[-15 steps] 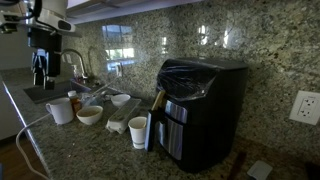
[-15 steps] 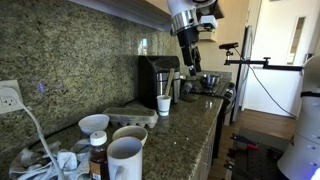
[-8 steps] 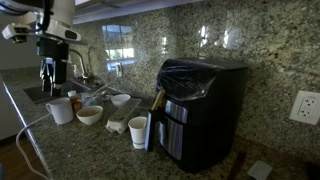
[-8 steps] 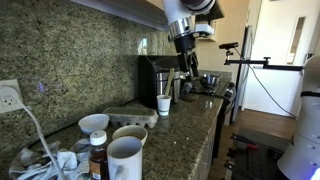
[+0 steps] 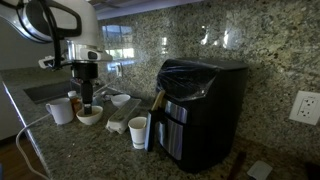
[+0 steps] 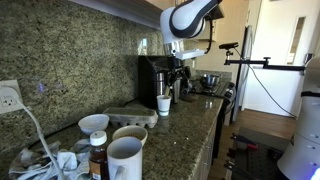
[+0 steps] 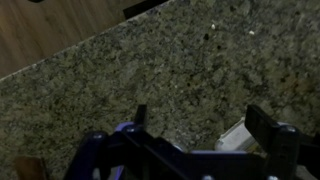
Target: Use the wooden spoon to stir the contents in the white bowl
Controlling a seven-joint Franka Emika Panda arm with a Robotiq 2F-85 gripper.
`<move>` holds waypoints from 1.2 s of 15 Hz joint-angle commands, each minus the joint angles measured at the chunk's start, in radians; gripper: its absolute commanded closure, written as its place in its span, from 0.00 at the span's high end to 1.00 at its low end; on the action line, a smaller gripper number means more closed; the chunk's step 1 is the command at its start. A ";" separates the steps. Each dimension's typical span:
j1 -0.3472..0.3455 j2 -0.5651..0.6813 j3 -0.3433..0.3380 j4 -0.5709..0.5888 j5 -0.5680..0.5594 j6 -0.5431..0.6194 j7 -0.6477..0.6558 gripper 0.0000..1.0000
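The pincer [image 5: 87, 96] hangs fingers-down well above the granite counter, near the paper cup and the black air fryer, with the white bowl [image 5: 89, 117] and the mug [image 5: 60, 110] farther off. In the wrist view its fingers [image 7: 265, 125] stand spread wide with nothing held, only speckled stone and a scrap of something white showing between them. I can pick out the wooden spoon.
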 commanded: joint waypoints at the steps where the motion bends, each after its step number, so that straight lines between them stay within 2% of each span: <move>1: -0.026 0.032 -0.034 0.011 -0.046 0.082 0.158 1.00; 5: -0.044 0.029 -0.069 -0.006 -0.105 0.176 0.351 1.00; 10: -0.058 0.013 -0.085 -0.029 -0.306 0.282 0.670 1.00; 15: -0.064 0.009 -0.089 -0.031 -0.568 0.295 0.996 1.00; 18: -0.061 0.012 -0.091 -0.030 -0.640 0.277 1.092 1.00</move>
